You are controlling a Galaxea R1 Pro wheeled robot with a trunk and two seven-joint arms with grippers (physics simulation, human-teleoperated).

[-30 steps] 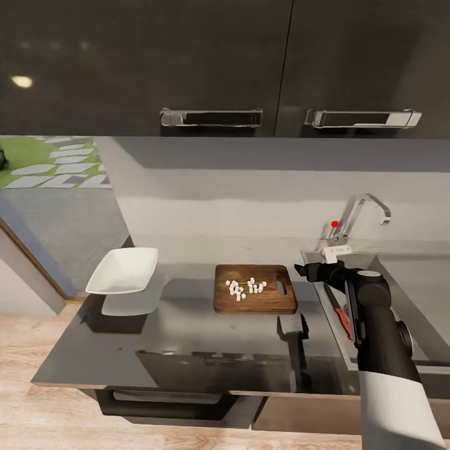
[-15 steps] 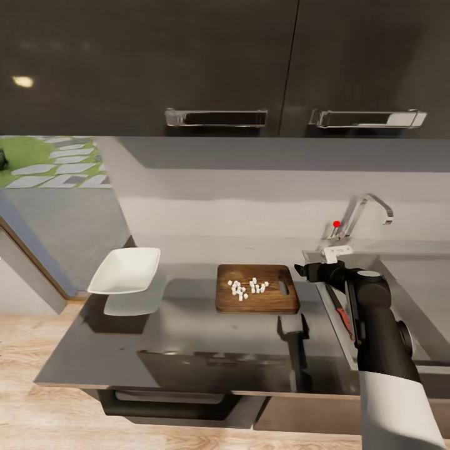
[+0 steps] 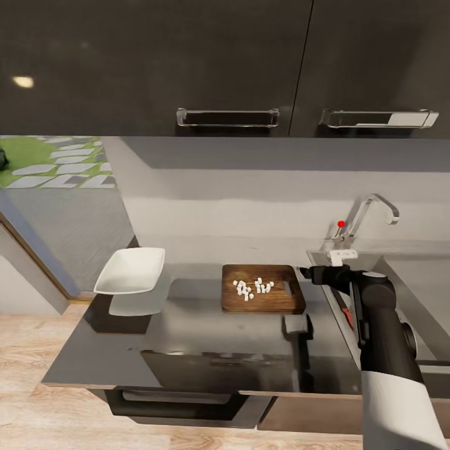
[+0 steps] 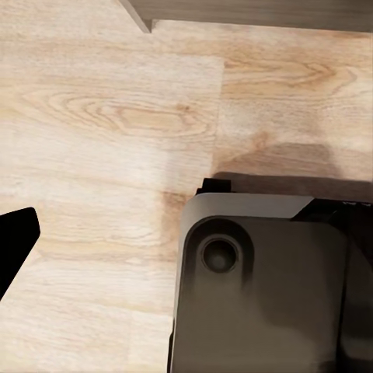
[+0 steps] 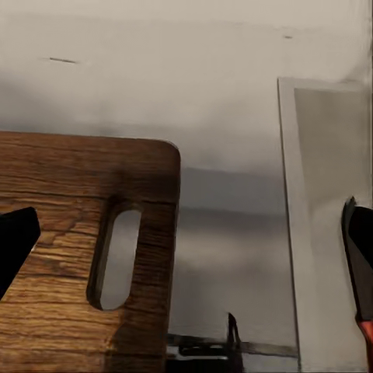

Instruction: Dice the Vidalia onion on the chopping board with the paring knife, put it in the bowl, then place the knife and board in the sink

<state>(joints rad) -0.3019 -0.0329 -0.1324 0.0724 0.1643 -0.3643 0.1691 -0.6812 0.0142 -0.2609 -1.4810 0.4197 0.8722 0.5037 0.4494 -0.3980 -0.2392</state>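
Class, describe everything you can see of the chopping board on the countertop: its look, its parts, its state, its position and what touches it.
The chopping board is a dark brown rectangle with visible wood grain, rounded corners and thick edges. A slot-shaped handle hole is cut near its sink-side end. It lies flat on the grey countertop, between the white bowl and the sink. A small heap of white diced pieces rests on its middle. No gripper touches it.

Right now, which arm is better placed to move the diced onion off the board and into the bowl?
Probably the right. Its gripper hangs at the chopping board, just by the handle slot, jaws apart. The left wrist camera faces the floor, away from the countertop.
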